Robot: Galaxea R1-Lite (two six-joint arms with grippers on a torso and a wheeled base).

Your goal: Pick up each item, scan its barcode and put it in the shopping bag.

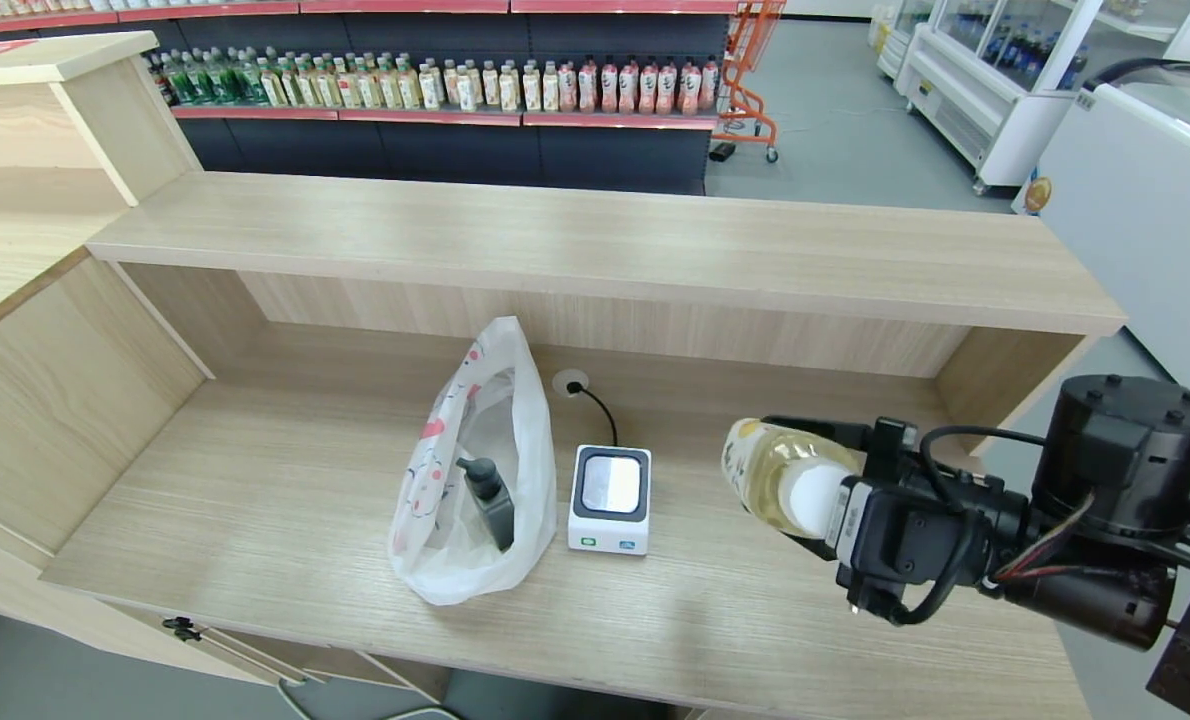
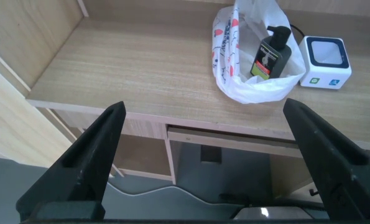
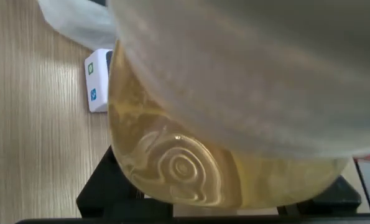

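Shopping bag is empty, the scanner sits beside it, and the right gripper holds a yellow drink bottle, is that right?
Not quite. The shopping bag is not empty: a black pump bottle stands inside it, as the head view shows. The rest holds: the scanner sits beside it, and the right gripper holds a yellow drink bottle.

Pale wood counter (image 1: 255, 520), stocked drink shelves (image 1: 435, 85), grey floor (image 1: 855, 150), white freezers (image 1: 1135, 190) beyond.

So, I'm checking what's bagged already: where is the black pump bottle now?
In the head view the black pump bottle sits inside the shopping bag on the counter, left of centre, with the white scanner just to its right.
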